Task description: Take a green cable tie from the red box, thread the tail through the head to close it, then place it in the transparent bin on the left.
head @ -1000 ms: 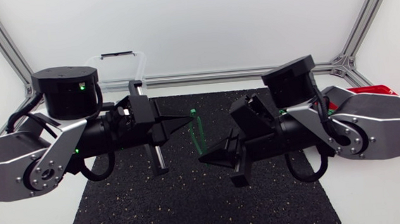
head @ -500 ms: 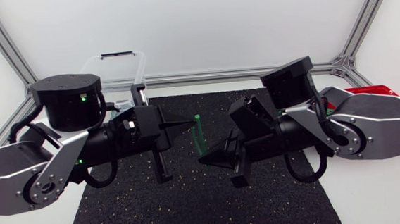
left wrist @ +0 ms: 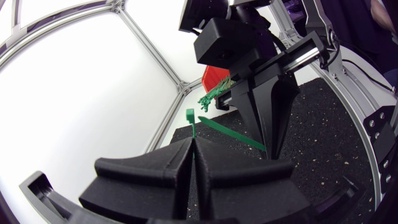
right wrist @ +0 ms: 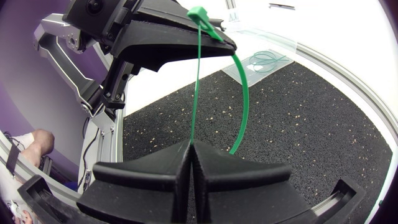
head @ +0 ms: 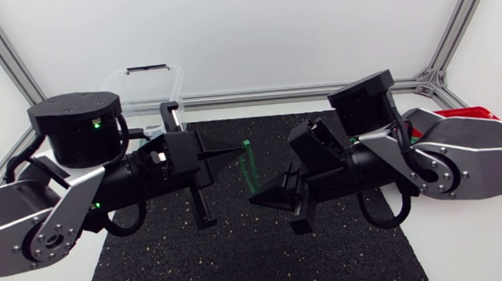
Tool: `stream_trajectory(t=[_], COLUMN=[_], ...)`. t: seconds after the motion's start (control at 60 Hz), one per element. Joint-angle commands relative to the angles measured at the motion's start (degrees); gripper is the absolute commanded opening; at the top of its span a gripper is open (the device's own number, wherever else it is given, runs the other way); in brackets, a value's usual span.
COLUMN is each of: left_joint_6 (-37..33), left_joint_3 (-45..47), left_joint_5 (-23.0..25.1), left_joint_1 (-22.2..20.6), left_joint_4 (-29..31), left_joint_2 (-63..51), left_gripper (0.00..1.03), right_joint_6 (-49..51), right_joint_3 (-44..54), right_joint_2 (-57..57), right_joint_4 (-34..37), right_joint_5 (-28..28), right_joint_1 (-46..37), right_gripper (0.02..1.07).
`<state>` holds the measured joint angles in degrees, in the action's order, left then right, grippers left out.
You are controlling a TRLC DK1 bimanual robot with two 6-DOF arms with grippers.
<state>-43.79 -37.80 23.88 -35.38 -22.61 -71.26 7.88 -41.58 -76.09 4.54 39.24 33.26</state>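
Head view: over the middle of the black worktop (head: pixel 241 256), the left gripper (head: pixel 234 150) and the right gripper (head: pixel 257 198) meet tip to tip, the green cable tie (head: pixel 252 169) standing upright between them, clear of the surface. The transparent bin (head: pixel 145 80) waits at the far left, the red box (head: pixel 462 113) at the far right. Against a second ago, the left arm (head: pixel 103 182) has drawn its bulk slightly outward and rolled at the wrist. The tie and the right arm (head: pixel 465 156) sit where they were.

Left wrist view: the left fingers are pressed together on the strap just under the tie's head (left wrist: pixel 189 114), which stands free above them. A second run of strap slants off to the right gripper's tips. Spare green ties (left wrist: pixel 214 94) spill from the red box behind.

Right wrist view: the right fingers are closed on the tail, which rises straight to the head at the left gripper, the rest of the strap bowing out beside it. Finished ties (right wrist: pixel 267 60) lie in the bin beyond. Threading looks to be the step in hand. Whether the tail has entered the head cannot be told. The next move calls for the tail to stay in line with the slot and be fed through.
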Motion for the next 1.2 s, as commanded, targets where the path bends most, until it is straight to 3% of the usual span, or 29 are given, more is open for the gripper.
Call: stream_trajectory(t=[0.0, 0.483, 1.183], left_joint_6=[-1.5, -2.9, -3.1], left_joint_3=[1.6, 2.4, 1.6], left_joint_5=[-0.1, -2.2, -3.1], left_joint_1=[-0.7, -2.3, -1.1], left_joint_4=[-0.9, -1.6, -3.0], left_joint_2=[1.0, 0.5, 0.2], left_gripper=[0.03, 0.03, 0.03], right_joint_6=[-0.8, -0.6, -0.1], right_joint_3=[0.4, 1.1, 1.5], right_joint_2=[0.8, 2.3, 2.8], right_joint_4=[0.0, 0.1, 0.1], right_joint_5=[0.5, 0.9, 1.6], right_joint_1=[-0.3, -0.4, -0.5], right_gripper=[0.07, 0.07, 0.07])
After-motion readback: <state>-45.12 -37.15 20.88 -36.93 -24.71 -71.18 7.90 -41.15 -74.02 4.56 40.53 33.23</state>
